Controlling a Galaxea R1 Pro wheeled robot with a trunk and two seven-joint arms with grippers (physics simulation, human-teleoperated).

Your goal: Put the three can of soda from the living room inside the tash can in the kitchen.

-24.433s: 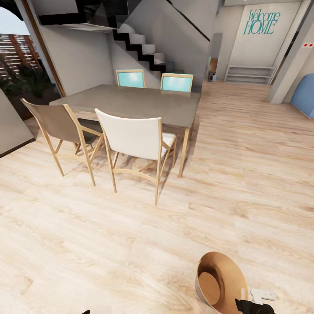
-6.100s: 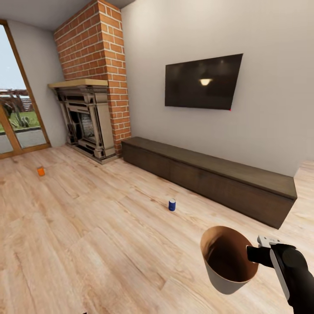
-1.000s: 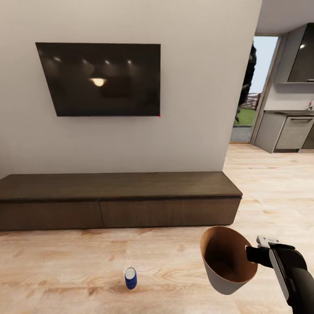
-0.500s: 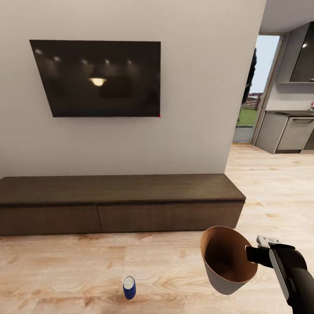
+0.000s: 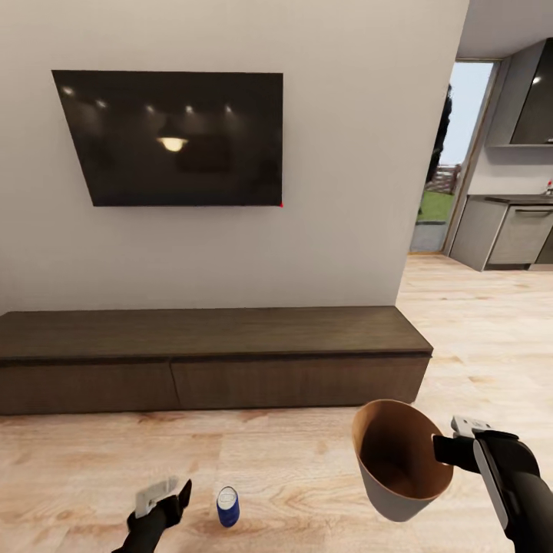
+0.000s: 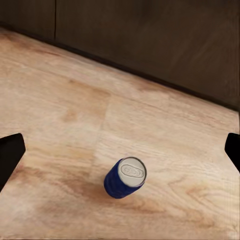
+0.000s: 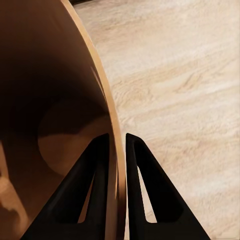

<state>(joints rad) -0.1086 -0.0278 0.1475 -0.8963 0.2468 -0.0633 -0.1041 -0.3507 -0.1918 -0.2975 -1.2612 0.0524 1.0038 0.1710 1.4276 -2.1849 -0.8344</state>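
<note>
Since half a second ago the left gripper (image 5: 170,499) has risen into the head view at about 7 o'clock, just left of the blue can (image 5: 227,507) standing on the wood floor (image 5: 307,468). Its jaws are spread wide, and in the left wrist view the blue can (image 6: 125,177) sits beyond the fingertips (image 6: 10,155), untouched.

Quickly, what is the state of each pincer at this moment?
Left pincer: open, holding nothing, the blue can standing on the floor beyond its fingertips.
Right pincer: closed on the rim of the trash can.
</note>
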